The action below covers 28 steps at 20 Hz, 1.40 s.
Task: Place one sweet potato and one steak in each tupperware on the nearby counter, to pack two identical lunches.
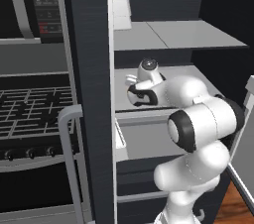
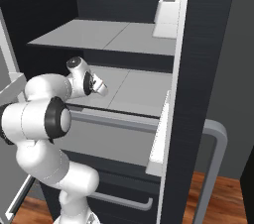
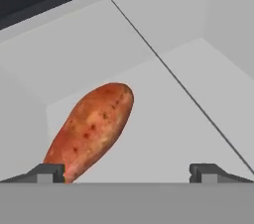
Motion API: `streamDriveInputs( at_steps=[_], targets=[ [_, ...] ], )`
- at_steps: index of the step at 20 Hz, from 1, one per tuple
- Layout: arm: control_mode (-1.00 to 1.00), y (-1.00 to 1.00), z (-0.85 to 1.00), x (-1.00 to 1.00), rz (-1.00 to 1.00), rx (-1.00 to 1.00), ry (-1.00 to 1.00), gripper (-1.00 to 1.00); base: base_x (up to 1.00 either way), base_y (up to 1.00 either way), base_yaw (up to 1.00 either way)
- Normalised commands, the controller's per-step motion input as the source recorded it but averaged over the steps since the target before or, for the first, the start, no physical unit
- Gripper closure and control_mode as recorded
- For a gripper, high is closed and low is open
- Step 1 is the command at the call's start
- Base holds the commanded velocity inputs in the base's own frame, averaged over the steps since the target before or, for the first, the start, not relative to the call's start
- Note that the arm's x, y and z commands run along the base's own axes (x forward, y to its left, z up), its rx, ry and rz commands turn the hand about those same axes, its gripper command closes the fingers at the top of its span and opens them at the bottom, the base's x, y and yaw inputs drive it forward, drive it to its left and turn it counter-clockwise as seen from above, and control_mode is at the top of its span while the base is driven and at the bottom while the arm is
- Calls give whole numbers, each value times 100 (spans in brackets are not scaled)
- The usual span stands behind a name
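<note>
From the left base view I saw my arm (image 1: 198, 134) reaching into the open fridge, its hand over the middle shelf (image 1: 173, 77) behind the dark door edge (image 1: 92, 94); the gripper (image 1: 130, 80) pointed left toward the shelf's near side, and I could not make out any food from there. A white bin (image 1: 121, 12) sat on the top shelf (image 1: 178, 34), and I could not tell what, if anything, it held. The stove (image 1: 30, 109) lay to the left of the fridge. In the right base view the arm came up from the lower left, and the gripper (image 2: 101, 88) hung just above the middle shelf's grey surface; the same white bin (image 2: 168, 12) stood at the right end of the top shelf, its inside hidden from me. A drawer (image 2: 109, 141) below the middle shelf was closed, so its contents were out of sight. Through the hand view I saw the sweet potato (image 3: 92, 129), orange-red with dark specks, lying on the grey shelf floor, slanting up to the right. Its lower end sat right beside the left fingertip (image 3: 47, 172), while the right fingertip (image 3: 208, 172) was well apart from it. The claw (image 3: 126, 173) was spread wide, released, gripping nothing.
</note>
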Motion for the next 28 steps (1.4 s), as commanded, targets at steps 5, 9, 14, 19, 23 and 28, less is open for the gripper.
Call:
streamDriveInputs(
  at_steps=[5, 9, 14, 19, 23, 28],
  targets=[
    [-100, 6, -19, 39, -1, 0, 0, -100, 0, 0, 0],
    [-100, 8, -13, 38, -2, 0, 0, -100, 0, 0, 0],
    [-100, 11, -7, 34, -2, 0, 0, -100, 0, 0, 0],
    [-100, 10, -9, 29, -3, 0, 2, -100, 0, 0, 0],
    [-100, 1, -30, 11, -4, 0, 6, -100, 0, 0, 0],
    [-100, 0, -44, 1, -5, 0, 8, -100, 0, 0, 0]
  ],
)
